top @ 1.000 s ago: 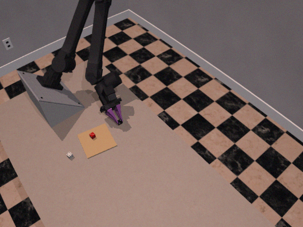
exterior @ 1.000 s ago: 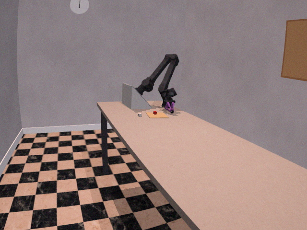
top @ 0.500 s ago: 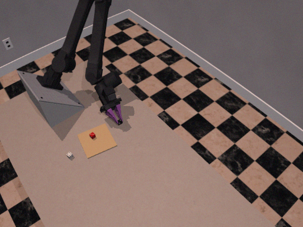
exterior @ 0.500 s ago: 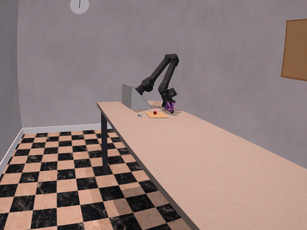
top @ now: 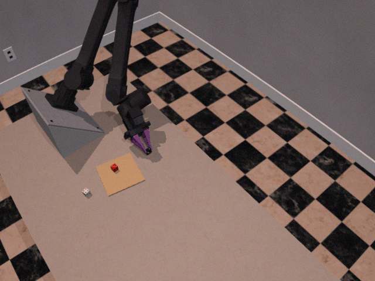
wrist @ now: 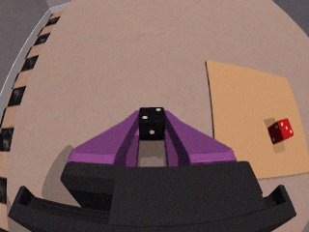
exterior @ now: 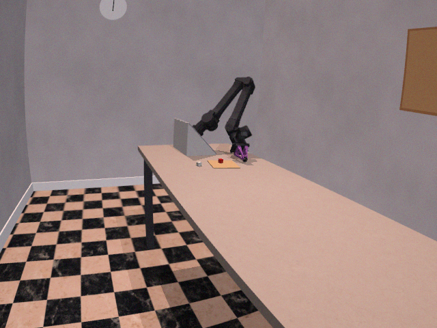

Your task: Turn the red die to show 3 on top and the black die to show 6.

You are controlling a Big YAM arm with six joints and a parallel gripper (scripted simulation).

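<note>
And here we are: I've got the slim purple-fingered gripper (top: 147, 150) (exterior: 244, 159) (wrist: 152, 117) closed on the small black die with white pips (top: 148, 151) (exterior: 244, 160) (wrist: 152, 125), just off the flat orange mat (top: 125, 180) (exterior: 227, 165) (wrist: 241, 106). In the wrist view the mat lies toward three o'clock, so I'd carry that way, minding the small red die (top: 113, 167) (exterior: 220, 160) (wrist: 281, 130) on it.

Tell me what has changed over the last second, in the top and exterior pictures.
Nothing has visibly changed: the end effector is where it was, with the black die at its fingertips beyond the mat. The red die on the mat and the white die beside it stayed put.
</note>
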